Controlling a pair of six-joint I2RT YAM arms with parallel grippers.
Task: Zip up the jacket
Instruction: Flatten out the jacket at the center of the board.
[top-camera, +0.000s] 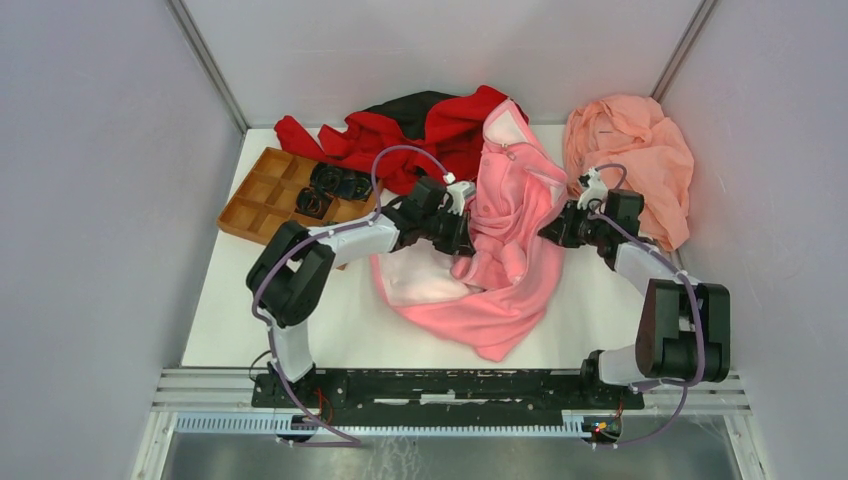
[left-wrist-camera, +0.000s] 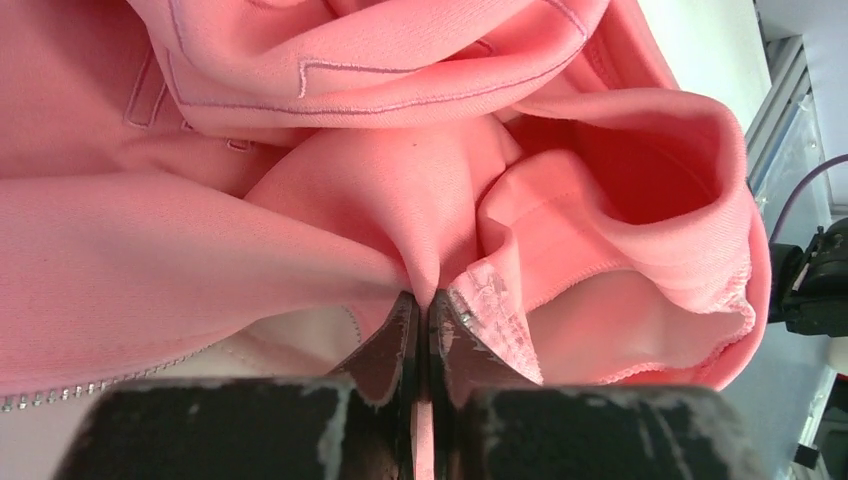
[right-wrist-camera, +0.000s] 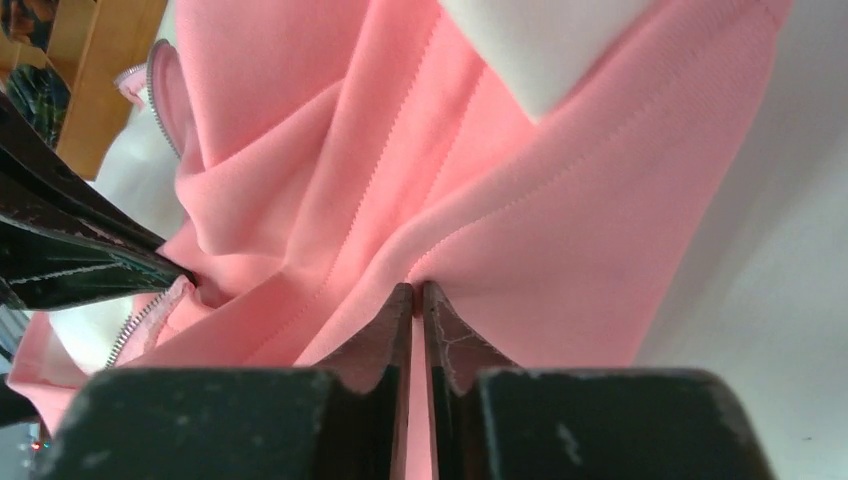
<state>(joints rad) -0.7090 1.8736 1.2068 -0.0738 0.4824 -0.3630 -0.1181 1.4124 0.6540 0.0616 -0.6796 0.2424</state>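
Left gripper (left-wrist-camera: 422, 300): jaws pinched nearly together on a thin fold of the jacket (left-wrist-camera: 300, 200), w/ cloth bunching up & out from the tips, so it's a grip on fabric, not on any zip part. Right gripper (right-wrist-camera: 415, 292): same, jaws closed on a stitched fold w/ a seam running up from the pinch. Neither holds the pull, and I can't spot the pull in any view. Zipper teeth (left-wrist-camera: 60, 392) run along an edge low-left of the left pinch, near but not in the jaws. The right wrist view shows a 2nd stretch of teeth curling at far left. Prob. reason for the 2 grips: seen from above, the grippers sit on opp. sides of the heap, facing each other. That looks like a setup to pull the garment apart & spread it flat so both front edges show before any zipping. Judged so, the task is at an early stage: front open, nothing zipped. The jacket is bright pink fleece, crumpled mid-table (top-camera: 300, 330) btwn the arms, paler lining exposed at lower left, the rest folded over itself, one end trailing toward the near edge. Its top overlaps the red-and-black garment (top-camera: 430, 125) at the back. The salmon cloth (top-camera: 630, 160) lies just beside the right arm, and the wooden tray (top-camera: 262, 195) sits left, partly under the left arm.
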